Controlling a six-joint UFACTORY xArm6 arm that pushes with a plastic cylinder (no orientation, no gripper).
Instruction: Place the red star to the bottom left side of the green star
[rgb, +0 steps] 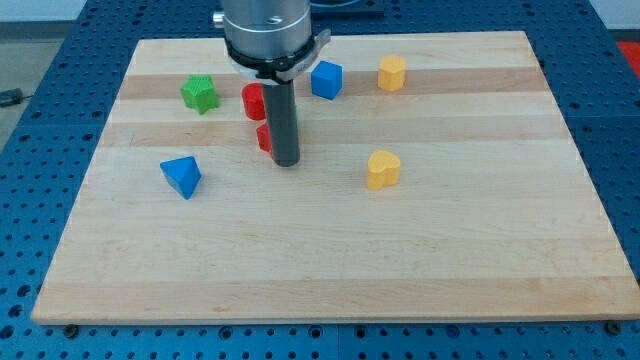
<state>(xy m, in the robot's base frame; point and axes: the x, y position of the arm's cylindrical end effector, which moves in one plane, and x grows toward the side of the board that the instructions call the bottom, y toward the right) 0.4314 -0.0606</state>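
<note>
Resting on the wooden board (330, 260), my tip (287, 161) sits at the end of a plain dark rod with no jaws, so it grips nothing. It presses against the right side of a small red block (263, 138), mostly hidden behind the rod, so I cannot tell its shape. A second red block (253, 101) sits just above it, also partly covered, and I cannot say which is the red star. The green star (200, 93) lies to the view's left of them, near the top. A blue triangular block (182, 176) sits lower left, a blue cube-like block (326, 79) just right of the rod, with a yellow block (392, 72) beyond it and a yellow heart (383, 170) mid-board. No writing is readable.
</note>
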